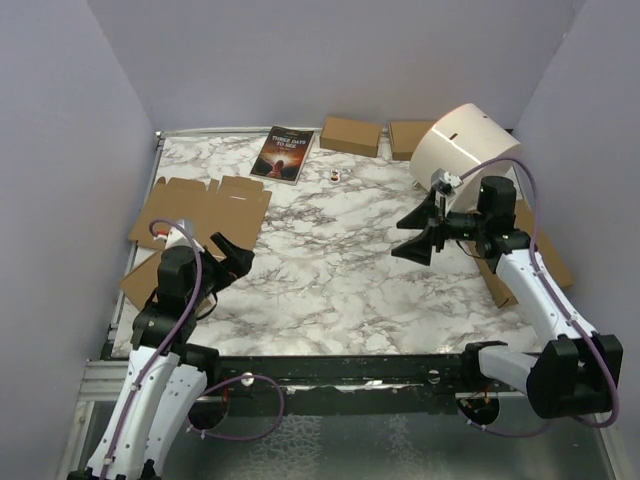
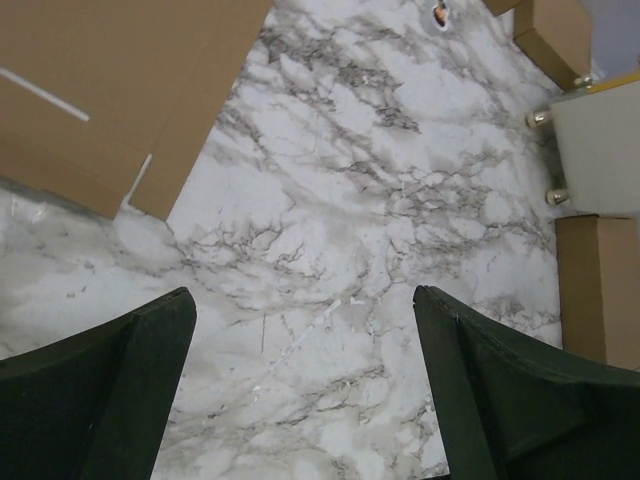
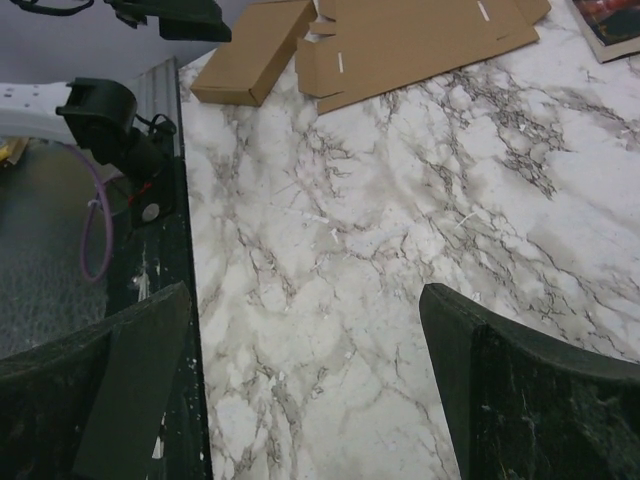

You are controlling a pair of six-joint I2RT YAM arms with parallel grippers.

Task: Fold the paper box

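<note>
Plainly unfolded: paper box (image 1: 205,208), a flat die-cut cardboard sheet with flaps and slots, on the left side of the marble table (image 1: 340,270), reaching toward the far left corner. Shows again at the upper left of the left wrist view (image 2: 100,90) and along the top of the right wrist view (image 3: 420,40).

Left gripper (image 1: 232,258): hovers by the sheet's near right edge, fingers (image 2: 100,390) spread wide, only bare marble between them. Grips nothing.

Right gripper (image 1: 402,240): hangs over the right half of the table, pointing left, well apart from the sheet. Fingers (image 3: 530,400) likewise wide apart, clamped on nothing.

Elsewhere on the table:
- dark-covered book (image 1: 283,153) at the far edge, just right of the sheet
- small brown box (image 1: 350,135) to the right of the book, second small brown box (image 1: 410,138) beside it
- white drum (image 1: 465,150) at the far right
- large flat brown cardboard (image 1: 540,260) beneath the right arm
- brown cardboard piece (image 1: 140,282) at the near left beside the left arm; cannot tell whether joined to the sheet
</note>
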